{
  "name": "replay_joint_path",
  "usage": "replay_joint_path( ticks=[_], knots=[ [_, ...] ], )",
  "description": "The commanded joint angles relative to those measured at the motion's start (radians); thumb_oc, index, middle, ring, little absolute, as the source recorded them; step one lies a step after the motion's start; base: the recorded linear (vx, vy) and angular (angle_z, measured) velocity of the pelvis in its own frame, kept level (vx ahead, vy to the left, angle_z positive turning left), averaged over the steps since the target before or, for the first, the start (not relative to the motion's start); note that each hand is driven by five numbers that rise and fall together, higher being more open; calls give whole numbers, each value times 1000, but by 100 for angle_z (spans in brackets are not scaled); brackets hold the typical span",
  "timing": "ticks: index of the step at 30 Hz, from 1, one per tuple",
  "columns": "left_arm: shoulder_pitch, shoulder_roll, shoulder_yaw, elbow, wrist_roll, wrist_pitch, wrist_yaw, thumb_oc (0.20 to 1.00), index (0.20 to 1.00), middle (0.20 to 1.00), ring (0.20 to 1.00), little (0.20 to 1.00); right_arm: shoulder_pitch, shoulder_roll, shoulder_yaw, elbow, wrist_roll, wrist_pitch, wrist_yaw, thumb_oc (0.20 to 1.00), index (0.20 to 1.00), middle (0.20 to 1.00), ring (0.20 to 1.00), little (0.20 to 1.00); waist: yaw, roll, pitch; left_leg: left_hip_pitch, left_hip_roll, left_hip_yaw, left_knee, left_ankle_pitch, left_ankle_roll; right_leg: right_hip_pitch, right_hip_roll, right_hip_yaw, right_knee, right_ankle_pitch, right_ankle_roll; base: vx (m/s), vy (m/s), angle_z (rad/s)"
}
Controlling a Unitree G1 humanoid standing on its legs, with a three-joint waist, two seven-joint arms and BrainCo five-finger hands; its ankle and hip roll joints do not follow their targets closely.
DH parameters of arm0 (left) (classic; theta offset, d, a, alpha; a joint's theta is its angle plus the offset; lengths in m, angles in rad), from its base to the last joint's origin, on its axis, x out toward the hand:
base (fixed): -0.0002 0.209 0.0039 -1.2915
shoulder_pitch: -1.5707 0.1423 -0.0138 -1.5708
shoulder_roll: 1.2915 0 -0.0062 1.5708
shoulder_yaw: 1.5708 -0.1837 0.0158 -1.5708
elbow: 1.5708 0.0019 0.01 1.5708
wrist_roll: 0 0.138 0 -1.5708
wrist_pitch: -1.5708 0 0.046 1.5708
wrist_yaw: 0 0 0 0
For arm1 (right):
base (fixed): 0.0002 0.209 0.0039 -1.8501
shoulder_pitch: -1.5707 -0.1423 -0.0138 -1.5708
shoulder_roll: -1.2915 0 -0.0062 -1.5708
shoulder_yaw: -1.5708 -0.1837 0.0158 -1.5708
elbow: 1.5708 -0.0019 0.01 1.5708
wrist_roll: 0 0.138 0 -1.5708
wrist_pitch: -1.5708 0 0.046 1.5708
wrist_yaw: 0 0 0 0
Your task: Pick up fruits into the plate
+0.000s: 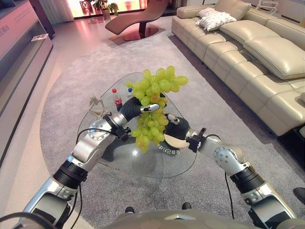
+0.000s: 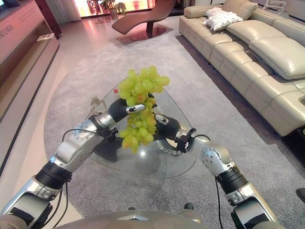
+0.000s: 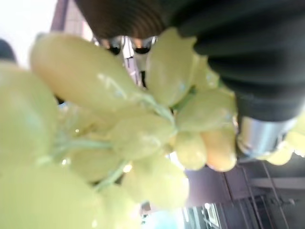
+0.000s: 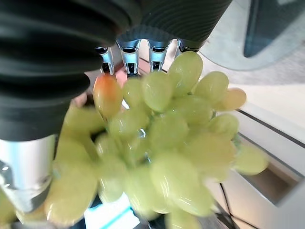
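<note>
Green grapes (image 1: 155,102) up in the air over the glass table (image 1: 181,167), pinched in left hand (image 1: 136,108), fingers curled on the bunch. Likely soft, bruisable, floppy; best supported underneath or at the stem.

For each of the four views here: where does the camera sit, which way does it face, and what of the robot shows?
Left eye view: head, looking down at glass table; both arms.
Right eye view: same, slightly offset; left hand around grape bunch, right hand open beside it.
Left wrist view: along that hand; cover, grapes close.
Right wrist view: along that hand; cover, fingers.
All share the grapes.
</note>
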Motion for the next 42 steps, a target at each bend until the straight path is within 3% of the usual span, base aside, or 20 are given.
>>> replay_joint_path(
  ticks=[1, 10, 14, 23, 29, 30, 42],
  knots=[
    [-128, -17, -15, 44, 34, -33, 35, 200, 200, 200, 200, 200, -112, 46, 21, -87, 89, -4, 45, 1000, 1000, 1000, 1000, 1000, 5, -43, -20, 13, -5, -38, 34, -146, 11, 44, -21, -27, 44, -110, 17, 0, 0, 0],
    [-177, -71, -51, 88, 87, -33, 139, 200, 200, 200, 200, 200, -123, 88, 130, -82, 69, 133, 76, 1000, 1000, 1000, 1000, 1000, 0, -48, -20, 16, -8, -39, 32, -143, 15, 44, -15, -19, 52, -117, 13, 0, 0, 0],
    [-196, -82, -58, 95, 138, -24, 182, 200, 200, 200, 200, 200, -121, 97, 163, -85, 57, 157, 86, 1000, 1000, 1000, 1000, 1000, -2, -50, -18, 17, -7, -38, 31, -141, 14, 45, -14, -17, 54, -120, 11, 0, 0, 0],
    [-235, -105, -83, 154, 234, 85, 248, 200, 200, 200, 200, 200, -159, 135, 194, -89, 87, 122, 34, 1000, 1000, 1000, 1000, 1000, -6, -49, -19, 17, -7, -42, 35, -142, 15, 46, -10, -11, 55, -122, 10, 0, 0, 0],
    [-210, -140, -87, 160, 291, 93, 263, 200, 200, 200, 200, 200, -139, 173, 184, -88, 99, 66, -30, 1000, 1000, 1000, 1000, 1000, -6, -47, -16, 16, -7, -37, 39, -144, 16, 44, -12, -9, 53, -120, 13, -2, -1, -1],
    [-205, -143, -87, 158, 300, 97, 259, 200, 200, 200, 200, 200, -135, 178, 181, -87, 94, 47, -46, 200, 200, 200, 200, 200, -6, -47, -15, 15, -7, -36, 39, -144, 16, 43, -12, -10, 53, -120, 13, -12, -5, -4],
    [-157, -150, -86, 126, 334, 111, 292, 200, 200, 200, 200, 200, -95, 192, 132, -109, 104, -73, -136, 200, 200, 200, 200, 200, -8, -39, 0, 16, -6, -29, 37, -143, 16, 42, -13, -15, 50, -115, 15, -1, 0, 0]
  ],
)
